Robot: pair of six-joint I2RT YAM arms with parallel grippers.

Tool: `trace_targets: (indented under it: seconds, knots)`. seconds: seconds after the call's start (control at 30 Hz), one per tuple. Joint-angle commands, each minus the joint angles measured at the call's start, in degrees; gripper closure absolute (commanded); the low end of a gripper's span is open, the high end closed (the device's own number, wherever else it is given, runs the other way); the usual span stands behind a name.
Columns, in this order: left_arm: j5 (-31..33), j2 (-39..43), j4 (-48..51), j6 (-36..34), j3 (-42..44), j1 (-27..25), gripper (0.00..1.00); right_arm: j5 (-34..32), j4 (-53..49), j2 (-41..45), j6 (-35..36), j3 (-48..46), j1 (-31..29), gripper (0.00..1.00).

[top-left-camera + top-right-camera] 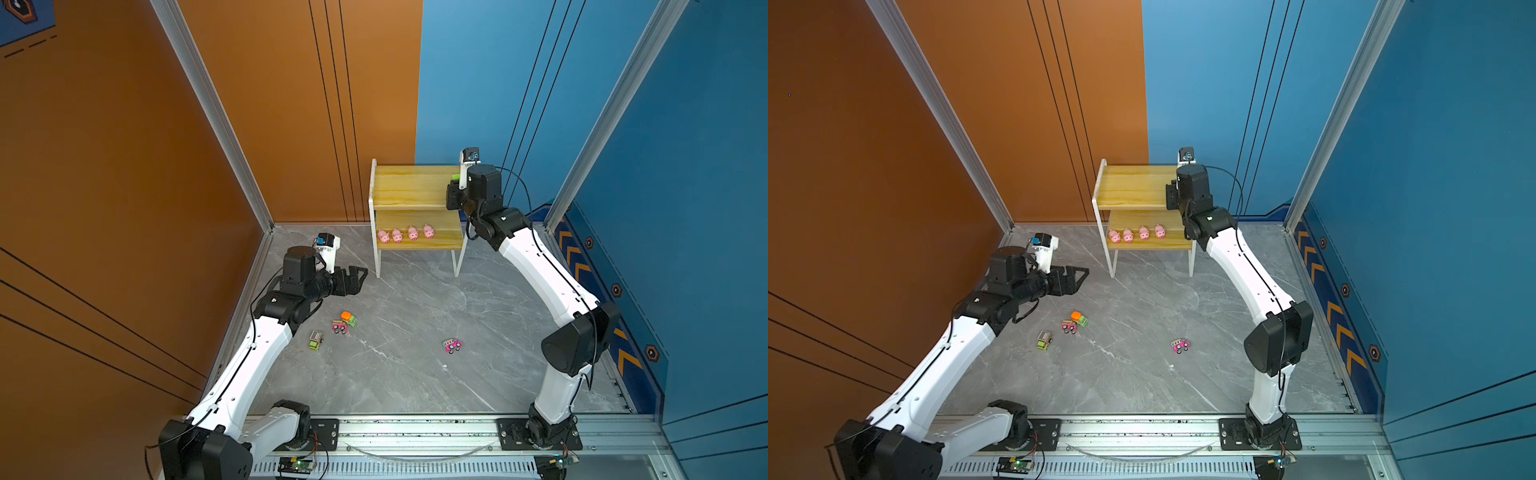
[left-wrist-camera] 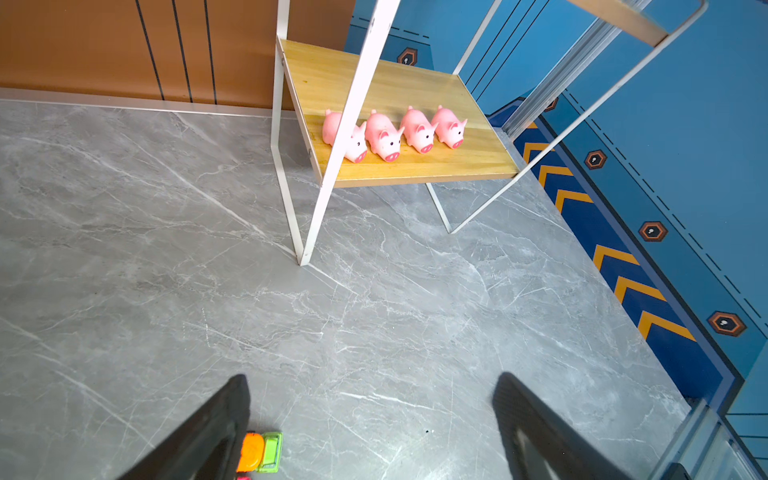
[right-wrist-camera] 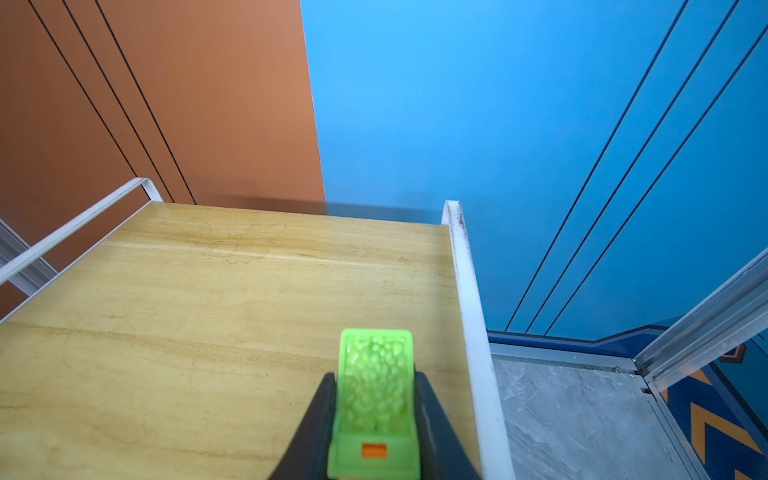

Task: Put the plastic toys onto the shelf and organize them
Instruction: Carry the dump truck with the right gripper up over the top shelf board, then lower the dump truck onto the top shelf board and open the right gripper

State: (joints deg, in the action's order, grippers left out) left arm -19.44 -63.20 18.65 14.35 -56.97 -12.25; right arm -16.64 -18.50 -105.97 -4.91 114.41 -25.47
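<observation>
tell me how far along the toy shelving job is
Done: four pink pigs stand in a row on the lower board. In hand: the right gripper is shut on a green truck over the upper board, near its edge, not yet released. Left: four trucks lie on the table, and the left gripper hangs open and empty near them.

And here they are: left arm [image 1: 245,361] and right arm [image 1: 544,270], glossy white shells, chunky black joint housings, thin black cables [image 1: 530,203] clipped alongside, matte-black left gripper [image 2: 372,376], screwed-down black base plates [image 1: 324,432].
</observation>
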Motion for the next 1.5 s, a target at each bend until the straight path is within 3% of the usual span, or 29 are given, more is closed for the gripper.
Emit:
trace_targets:
  seconds: [0.0,0.87,1.47]
  knots:
    - [-1.96,0.30,-1.69,-0.74,0.98,-0.75,0.07,-0.39,-1.89,-1.47,-0.60,1.78,0.25,0.77]
    - [-2.89,-1.83,-2.64,1.18,1.18,-0.75,0.07,-4.65,-2.55,-6.08,2.87,5.21,1.30,0.75]
    - [-3.28,-2.36,-2.65,1.46,1.08,-0.65,0.07,-4.17,-2.51,-6.63,2.97,6.74,1.43,0.59]
